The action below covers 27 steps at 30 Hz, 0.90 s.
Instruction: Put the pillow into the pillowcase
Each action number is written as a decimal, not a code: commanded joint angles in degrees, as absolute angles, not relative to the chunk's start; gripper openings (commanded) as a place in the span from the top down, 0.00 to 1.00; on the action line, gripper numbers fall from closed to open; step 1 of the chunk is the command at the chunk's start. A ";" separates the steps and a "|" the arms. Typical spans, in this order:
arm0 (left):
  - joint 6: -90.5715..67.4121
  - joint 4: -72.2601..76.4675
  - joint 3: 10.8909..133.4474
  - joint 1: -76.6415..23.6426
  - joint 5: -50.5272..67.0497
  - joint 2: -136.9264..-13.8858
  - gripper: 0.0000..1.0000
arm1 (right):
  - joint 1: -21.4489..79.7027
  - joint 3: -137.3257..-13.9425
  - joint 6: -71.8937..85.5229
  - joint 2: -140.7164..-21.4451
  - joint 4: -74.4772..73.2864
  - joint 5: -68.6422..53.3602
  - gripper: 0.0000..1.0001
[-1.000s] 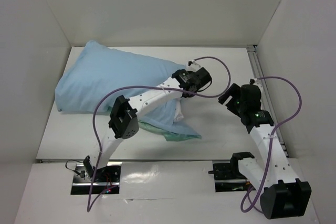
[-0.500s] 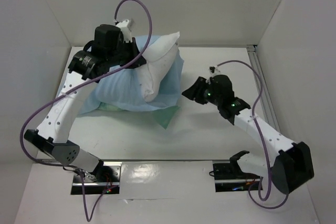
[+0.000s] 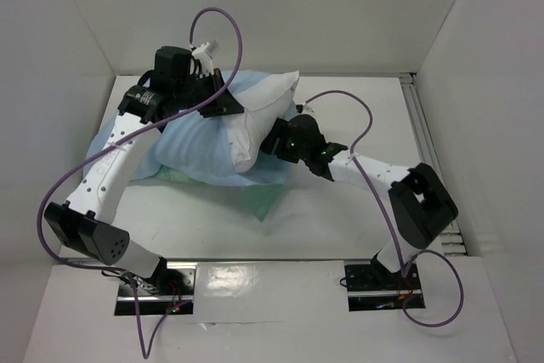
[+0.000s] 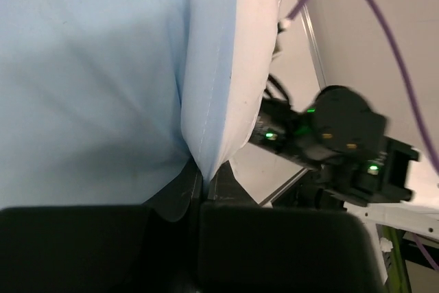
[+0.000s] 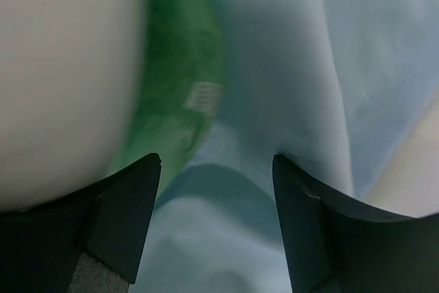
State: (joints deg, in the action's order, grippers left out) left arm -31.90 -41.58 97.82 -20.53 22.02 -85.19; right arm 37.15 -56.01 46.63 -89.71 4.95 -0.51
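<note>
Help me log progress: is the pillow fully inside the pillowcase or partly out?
Partly out. From above, the white pillow shows its right end bare beyond the light blue pillowcase, which covers only its left part.

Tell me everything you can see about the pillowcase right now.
The pillowcase is a thin, limp cloth, light blue outside, with a shiny green inner face showing at its near edge. It lies rumpled with the white pillow partly inside, one end sticking out. The left gripper pinches its stitched hem; the open right gripper is at its mouth.
</note>
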 commanded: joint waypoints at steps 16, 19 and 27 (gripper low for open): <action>-39.37 -27.60 94.83 -16.97 37.88 -80.24 1.00 | 39.03 -83.30 55.19 -119.16 -8.33 25.30 0.27; -39.90 -27.60 94.22 -15.03 39.37 -78.93 1.00 | 36.31 -82.81 55.81 -120.42 -11.34 26.37 0.75; -38.85 -27.60 88.60 -9.85 39.46 -77.08 1.00 | 28.40 -67.77 50.72 -102.34 -5.90 22.17 1.00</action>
